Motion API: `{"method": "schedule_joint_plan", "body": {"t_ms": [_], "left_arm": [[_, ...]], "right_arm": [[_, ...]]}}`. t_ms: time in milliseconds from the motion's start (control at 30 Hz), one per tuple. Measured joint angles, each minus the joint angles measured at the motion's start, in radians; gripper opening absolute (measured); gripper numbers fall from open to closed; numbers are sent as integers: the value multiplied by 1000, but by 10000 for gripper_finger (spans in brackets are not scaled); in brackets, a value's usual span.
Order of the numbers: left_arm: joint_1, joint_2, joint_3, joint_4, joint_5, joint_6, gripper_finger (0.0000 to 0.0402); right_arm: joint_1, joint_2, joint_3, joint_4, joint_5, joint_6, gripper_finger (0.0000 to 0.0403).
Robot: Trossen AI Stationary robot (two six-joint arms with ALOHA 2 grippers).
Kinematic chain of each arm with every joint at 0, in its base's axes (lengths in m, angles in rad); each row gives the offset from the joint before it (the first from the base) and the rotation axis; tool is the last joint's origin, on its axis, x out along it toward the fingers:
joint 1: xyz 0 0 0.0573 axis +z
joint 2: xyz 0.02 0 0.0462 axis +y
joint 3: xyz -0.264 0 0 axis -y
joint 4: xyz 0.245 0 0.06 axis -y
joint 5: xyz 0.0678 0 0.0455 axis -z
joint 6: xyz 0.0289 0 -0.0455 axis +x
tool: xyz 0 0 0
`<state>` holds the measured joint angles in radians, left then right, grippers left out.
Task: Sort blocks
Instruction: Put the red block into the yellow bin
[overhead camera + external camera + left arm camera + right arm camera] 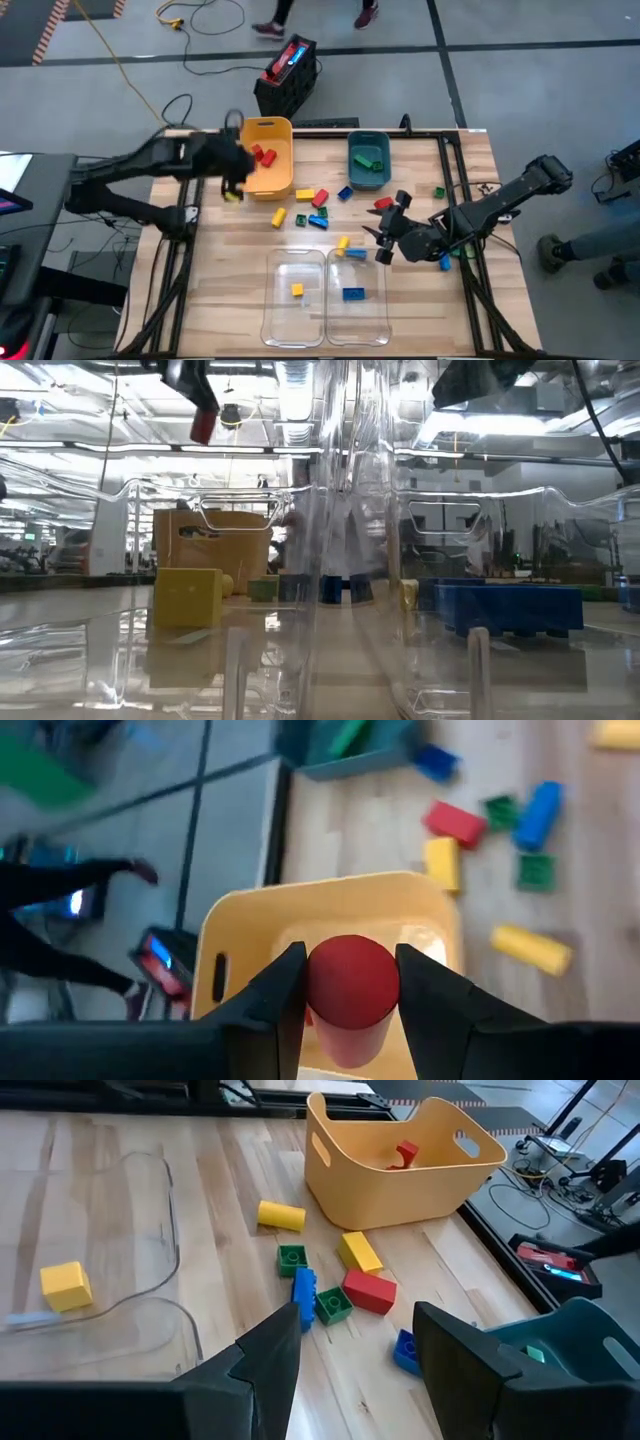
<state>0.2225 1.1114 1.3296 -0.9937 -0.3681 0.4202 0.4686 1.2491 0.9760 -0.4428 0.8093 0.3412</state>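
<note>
The wooden surface [230,290] carries a yellow bin [268,160], a teal bin [368,160] and two clear bins [325,300], probably one bin for each colour. Loose blocks [312,205] lie between them. The left hand [350,985] hangs over the yellow bin and is clenched on a red block [350,985], probably to drop it beside the two red blocks already inside. The left wrist view and the low view show this grasp; from above it is hidden. The right hand [355,1340] waits released near the surface's right side.
</note>
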Motion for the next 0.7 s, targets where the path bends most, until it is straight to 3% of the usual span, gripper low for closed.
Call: {"method": "schedule_joint_plan", "body": {"t_ms": [133, 267, 467, 700], "left_arm": [[188, 67, 0, 74, 115, -61, 123], [339, 172, -1, 130, 236, -75, 123], [478, 325, -37, 262, 367, -64, 123], [589, 465, -78, 342, 420, -71, 123]], "right_arm": [[1, 0, 0, 42, 17, -4, 207], [32, 14, 1, 43, 137, -3, 207], [76, 10, 1, 30, 191, 5, 207], [105, 7, 1, 22, 216, 8, 207]]}}
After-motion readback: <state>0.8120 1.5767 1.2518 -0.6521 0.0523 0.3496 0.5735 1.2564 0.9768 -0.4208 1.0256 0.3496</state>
